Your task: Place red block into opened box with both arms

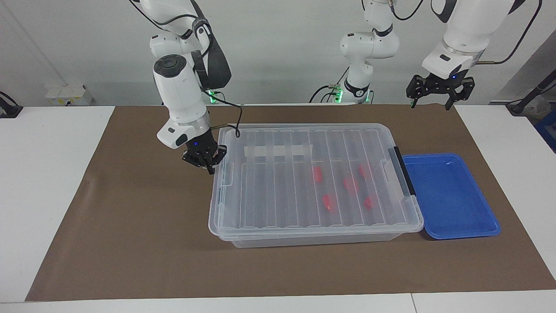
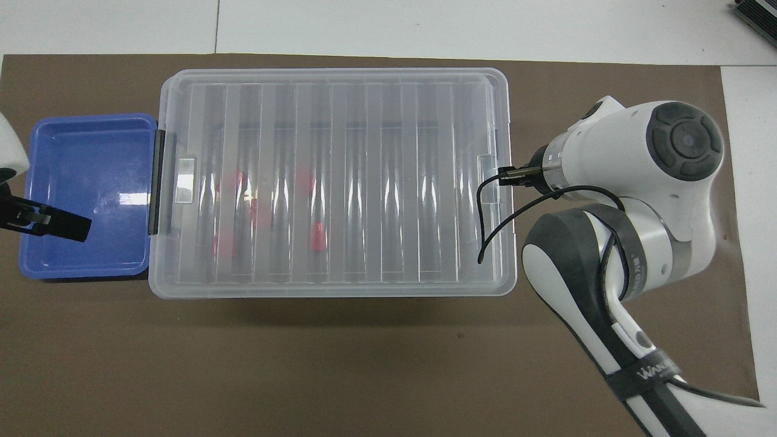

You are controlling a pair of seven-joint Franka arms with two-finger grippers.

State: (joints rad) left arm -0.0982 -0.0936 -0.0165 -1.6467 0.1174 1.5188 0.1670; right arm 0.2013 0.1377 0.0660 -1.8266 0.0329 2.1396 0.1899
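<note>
The clear box (image 1: 312, 238) stands mid-mat with its ribbed lid (image 1: 278, 195) lying squarely over it, black clip handle (image 1: 404, 171) toward the left arm's end. Several red blocks (image 1: 318, 174) lie inside and show through the lid, also in the overhead view (image 2: 317, 237). My right gripper (image 1: 210, 168) is shut, its tip low against the lid's end at the right arm's end. In the overhead view the right arm's wrist hides only part of this gripper. My left gripper (image 1: 430, 104) waits open, raised, holding nothing; from overhead its finger (image 2: 54, 223) shows over the blue tray.
A shallow blue tray (image 1: 451, 195) with nothing in it lies on the brown mat (image 1: 130, 226), touching the box at the clip-handle end. A whitish reflection is on the lid. White tabletop borders the mat.
</note>
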